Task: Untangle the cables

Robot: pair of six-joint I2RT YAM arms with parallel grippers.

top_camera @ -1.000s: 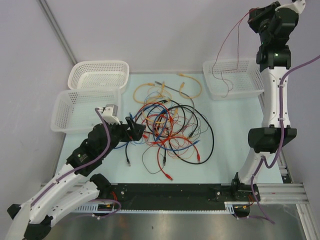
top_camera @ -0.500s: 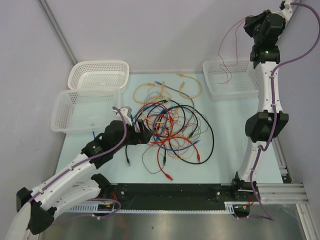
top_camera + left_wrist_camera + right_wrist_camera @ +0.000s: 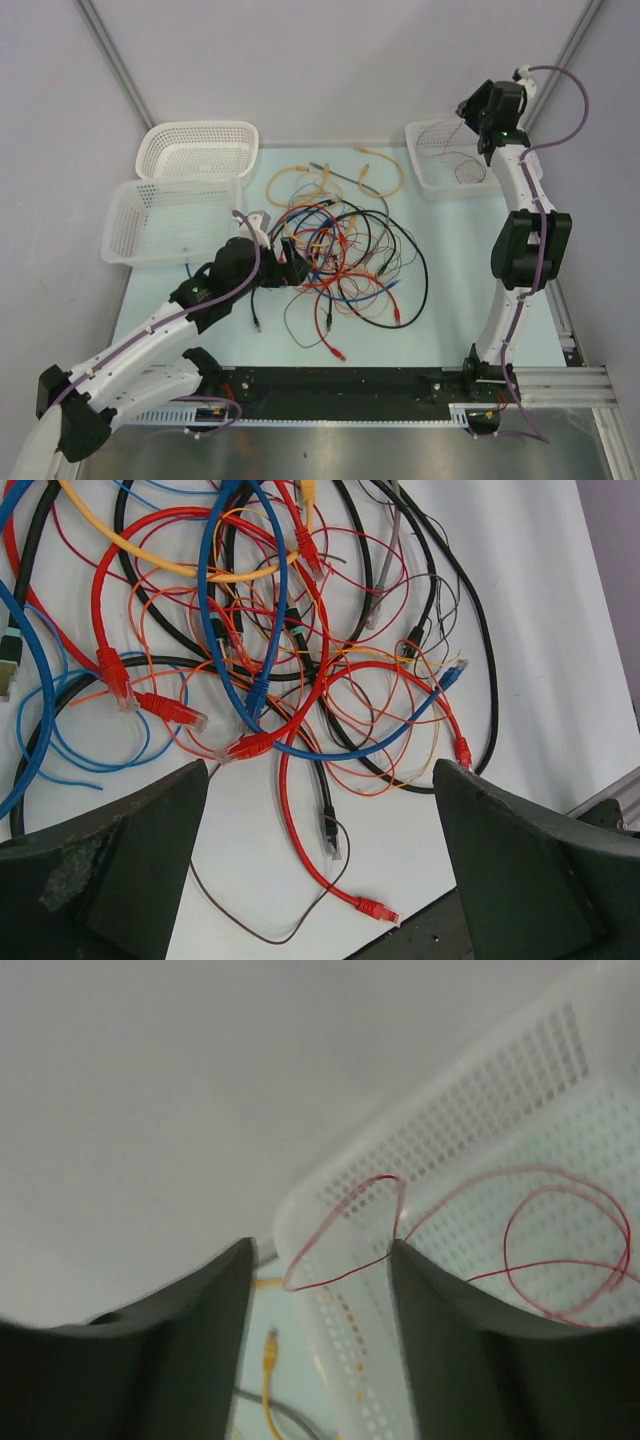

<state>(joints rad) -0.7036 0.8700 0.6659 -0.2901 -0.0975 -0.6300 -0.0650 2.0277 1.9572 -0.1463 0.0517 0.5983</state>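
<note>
The cables, a heap of thin flexible wires in red, black, blue and orange-yellow (image 3: 345, 262), are one strand lighter. Your right gripper (image 3: 472, 112) has come down from high above the table to just over the white perforated plastic basket on the right (image 3: 440, 186). Its jaws, clenched a second ago, now stand parted. The thin dark-red wire (image 3: 345, 1272) it carried is let go. Most of it lies coiled inside that basket, with one small loop still in the air just ahead of the fingers. You cannot tell from the wrist view whether that loop brushes the inner face of a finger. That strand looks sorted, provided the loop does not catch as you draw back.

Your left gripper (image 3: 320, 780) has meanwhile moved in from the heap's left side. It hangs over the near-left edge of the heap, jaws spread wide and grasping nothing. Between its fingers lie the loose plug end of a red patch cable (image 3: 375, 910), a black lead's plug (image 3: 328, 830) and a thin brown wire (image 3: 255, 937). Further out a blue cable (image 3: 258, 695) crosses red and yellow ones, all laced with fine orange wire. Beyond the heap, orange-yellow cables (image 3: 366, 182) lie apart at the back of the pale tabletop (image 3: 450, 250). Two more white baskets (image 3: 175, 183) stand to the left. The loose red end looks the easiest next pick
</note>
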